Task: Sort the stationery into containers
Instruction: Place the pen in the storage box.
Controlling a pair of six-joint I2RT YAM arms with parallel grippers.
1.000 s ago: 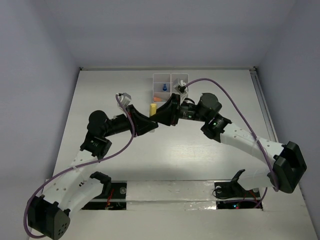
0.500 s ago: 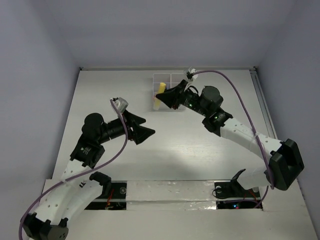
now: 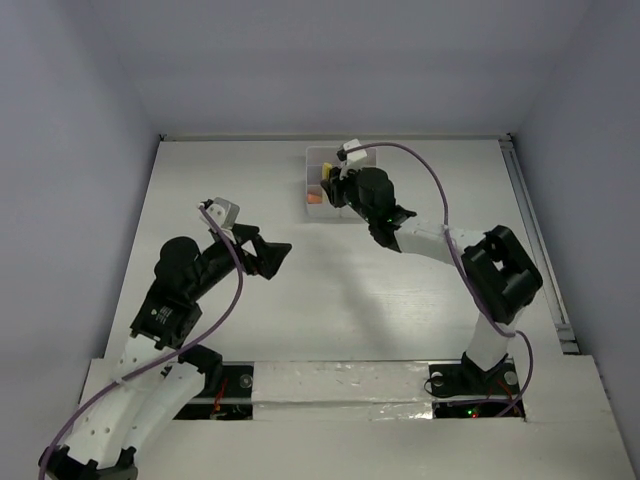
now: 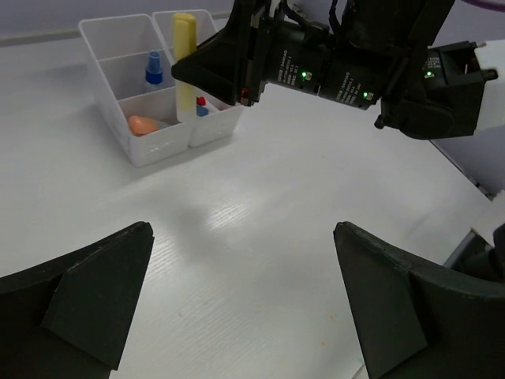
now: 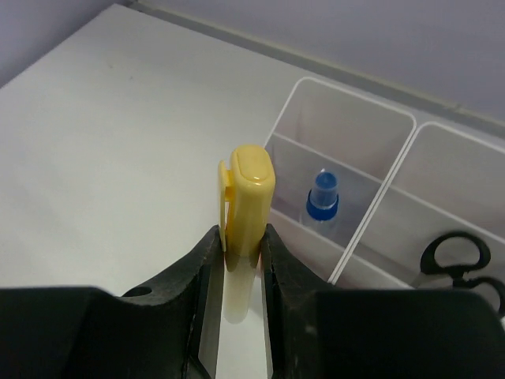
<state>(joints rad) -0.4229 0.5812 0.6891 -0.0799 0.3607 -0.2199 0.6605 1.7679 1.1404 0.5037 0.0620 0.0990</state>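
My right gripper (image 5: 241, 237) is shut on a yellow capped marker (image 5: 247, 197), gripping it by the middle. In the left wrist view the marker (image 4: 184, 63) hangs upright over the near end of the white containers (image 4: 162, 148); which compartment lies under it I cannot tell. Seen from above, the right gripper (image 3: 328, 187) hovers at the containers (image 3: 322, 155). Inside lie a blue-capped item (image 5: 322, 197), an orange eraser (image 4: 144, 124) and black-handled scissors (image 5: 458, 236). My left gripper (image 3: 280, 257) stands open and empty over bare table, well short of the tray, its fingers (image 4: 95, 292) wide apart.
The right arm's black body (image 4: 371, 71) stretches across the table just beyond the left gripper. Grey walls close in the white table on three sides. The arm bases and their cables sit at the near edge (image 3: 340, 385).
The left gripper opened, letting go of the yellow marker, and drew back toward the near left. The right gripper carried the marker away from the table's middle to the containers.
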